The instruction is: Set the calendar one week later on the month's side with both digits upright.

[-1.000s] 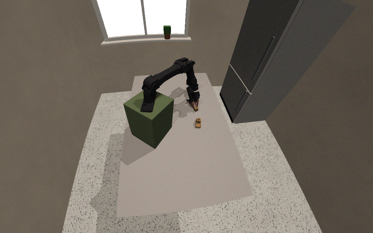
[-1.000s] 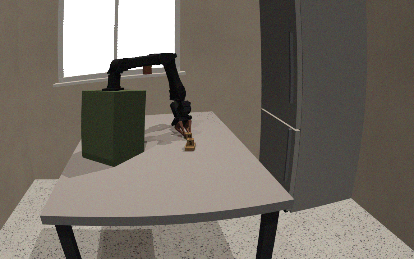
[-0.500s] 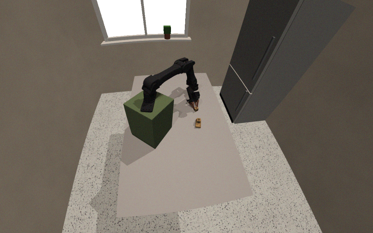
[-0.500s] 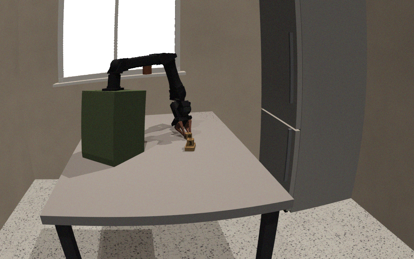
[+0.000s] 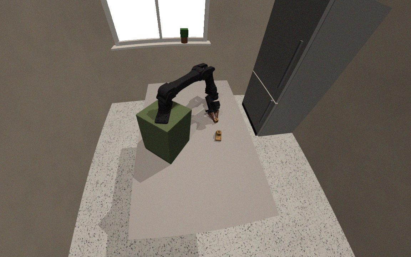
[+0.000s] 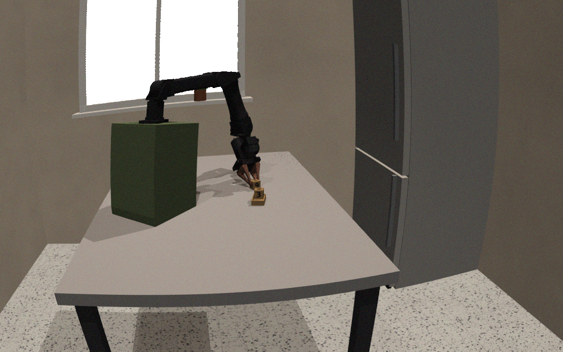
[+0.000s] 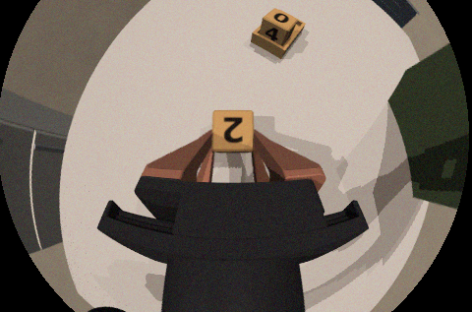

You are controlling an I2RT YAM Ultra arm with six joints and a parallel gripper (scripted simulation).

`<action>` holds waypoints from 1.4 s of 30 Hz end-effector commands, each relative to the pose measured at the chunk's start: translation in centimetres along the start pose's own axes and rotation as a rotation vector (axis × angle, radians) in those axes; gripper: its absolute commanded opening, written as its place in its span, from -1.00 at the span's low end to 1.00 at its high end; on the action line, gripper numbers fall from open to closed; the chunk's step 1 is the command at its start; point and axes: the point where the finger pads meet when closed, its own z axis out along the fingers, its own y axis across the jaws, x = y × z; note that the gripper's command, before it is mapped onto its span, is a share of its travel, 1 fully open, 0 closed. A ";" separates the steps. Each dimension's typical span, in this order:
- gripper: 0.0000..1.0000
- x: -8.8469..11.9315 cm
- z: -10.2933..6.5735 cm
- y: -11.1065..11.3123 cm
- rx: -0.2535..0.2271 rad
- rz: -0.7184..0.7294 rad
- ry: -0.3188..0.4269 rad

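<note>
My gripper point(image 5: 215, 118) point(image 6: 254, 183) point(image 7: 232, 135) is shut on a wooden cube point(image 5: 216, 120) point(image 6: 256, 185) point(image 7: 233, 130). The wrist view shows a 2 on it, upside down in that view; the exterior view shows a 9. I cannot tell whether it touches the table. A second cube point(image 5: 219, 131) point(image 6: 258, 193) point(image 7: 280, 23) stands in the end of the tray point(image 5: 218, 139) point(image 6: 258, 202) point(image 7: 266, 45) nearer my gripper. It shows 0 on top, 3 toward the exterior camera and 4 toward the wrist camera. The tray looks flat on the table. No month name is readable.
The green block point(image 5: 174, 127) point(image 6: 137, 170) point(image 7: 428, 100) under the arm's base stands on the table point(image 5: 207, 191) point(image 6: 231, 258) point(image 7: 147, 81), left of the tray in the top and exterior views. A tall grey fridge point(image 5: 296, 79) point(image 6: 445, 131) stands beyond the table's right edge.
</note>
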 end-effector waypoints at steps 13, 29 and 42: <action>-0.45 -4.0 -4.2 0.8 -0.020 0.013 -0.005; -0.45 -5.0 -5.3 0.7 -0.020 0.013 -0.005; -0.45 -5.2 -5.1 0.7 -0.011 0.013 0.173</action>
